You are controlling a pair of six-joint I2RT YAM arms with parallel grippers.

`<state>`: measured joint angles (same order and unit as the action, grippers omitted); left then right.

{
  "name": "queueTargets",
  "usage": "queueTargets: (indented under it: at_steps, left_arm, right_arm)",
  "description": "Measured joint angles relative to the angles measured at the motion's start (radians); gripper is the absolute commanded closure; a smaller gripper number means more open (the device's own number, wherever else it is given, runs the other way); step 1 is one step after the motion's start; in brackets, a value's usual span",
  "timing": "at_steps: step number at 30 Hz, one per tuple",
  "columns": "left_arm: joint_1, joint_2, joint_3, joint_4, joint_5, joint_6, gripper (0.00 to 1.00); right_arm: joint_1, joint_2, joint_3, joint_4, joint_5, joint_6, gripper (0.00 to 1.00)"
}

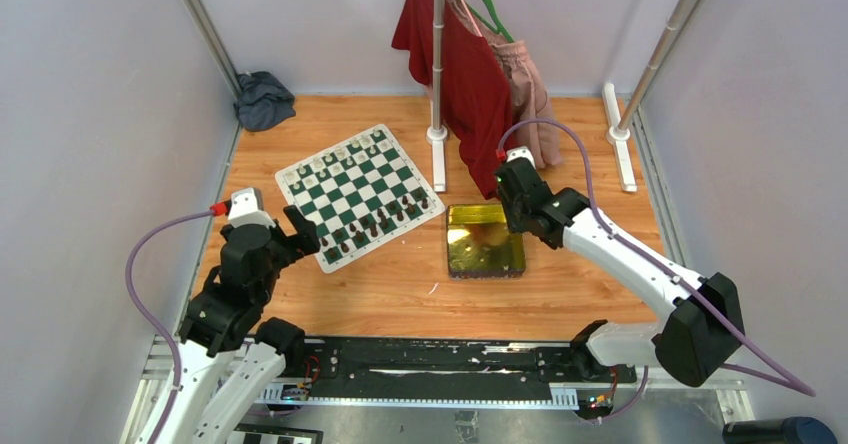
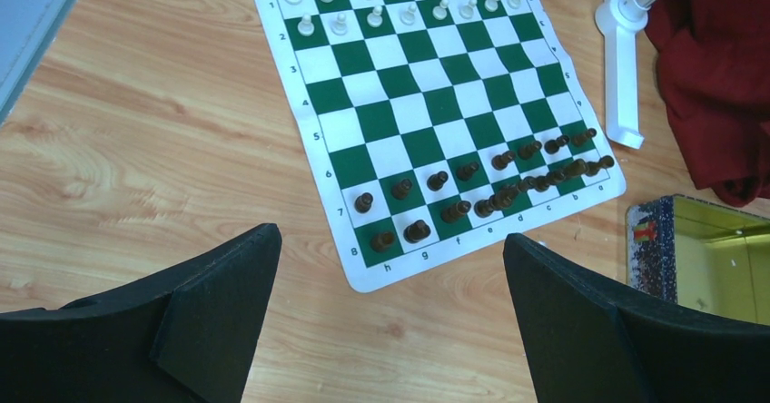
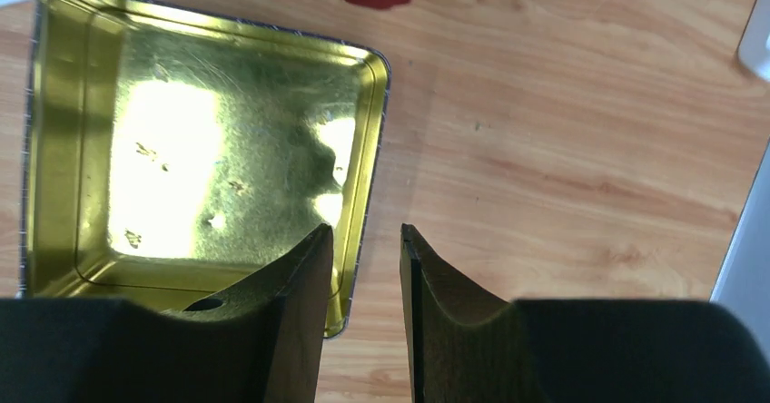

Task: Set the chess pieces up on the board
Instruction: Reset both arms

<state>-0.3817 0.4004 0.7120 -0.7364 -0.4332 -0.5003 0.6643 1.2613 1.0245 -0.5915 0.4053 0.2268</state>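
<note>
The board point(image 1: 352, 192) lies askew on the wooden table, also seen from the left wrist as board point(image 2: 427, 103). Cream-white chess pieces point(image 2: 377, 14) fill its two far rows. Dark brown chess pieces point(image 2: 454, 211) stand along its two near rows, some crowded together towards the right. My left gripper point(image 2: 390, 237) hovers wide open just off the board's near corner, holding nothing. My right gripper point(image 3: 363, 230) hangs above the right rim of the gold tin point(image 3: 370, 149), jaws partly apart with only wood and rim showing between them. No chessmen show inside the tin.
The gold tin point(image 1: 485, 264) sits right of the board. A clothes stand with a red garment point(image 1: 465, 64) rises behind it on a white foot point(image 1: 437, 134). A second white foot point(image 1: 620, 134) stands far right. A dark cloth bundle point(image 1: 263, 99) lies in the far left corner.
</note>
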Motion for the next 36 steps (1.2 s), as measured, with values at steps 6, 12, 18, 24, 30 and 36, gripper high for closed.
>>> queueTargets:
  at_steps: [6,12,18,24,30,36]
  left_arm:
    - [-0.002,0.011,0.000,0.001,-0.005,0.000,0.00]
    - [-0.002,0.037,0.000,0.000,-0.006,0.000,0.00]
    - [-0.002,0.110,0.000,0.004,-0.063,-0.007,0.00]
    - [-0.010,0.263,-0.011,0.078,-0.093,-0.028,0.00]
    - [-0.030,0.291,-0.092,0.198,-0.132,-0.053,0.00]
    - [-0.053,0.299,-0.171,0.317,-0.203,-0.053,0.00]
  right_arm:
    - [-0.043,0.010,-0.034,-0.018,-0.061,0.031,0.62]
    - [-0.043,0.013,-0.056,-0.016,-0.088,0.041,0.61]
    - [-0.067,0.013,-0.076,-0.008,-0.092,0.039,0.61]
    - [-0.159,-0.017,-0.083,0.027,-0.087,0.027,0.59]
    - [-0.262,-0.038,-0.083,0.056,-0.082,0.016,0.56]
    - [-0.279,-0.055,-0.082,0.078,-0.040,0.010,0.54]
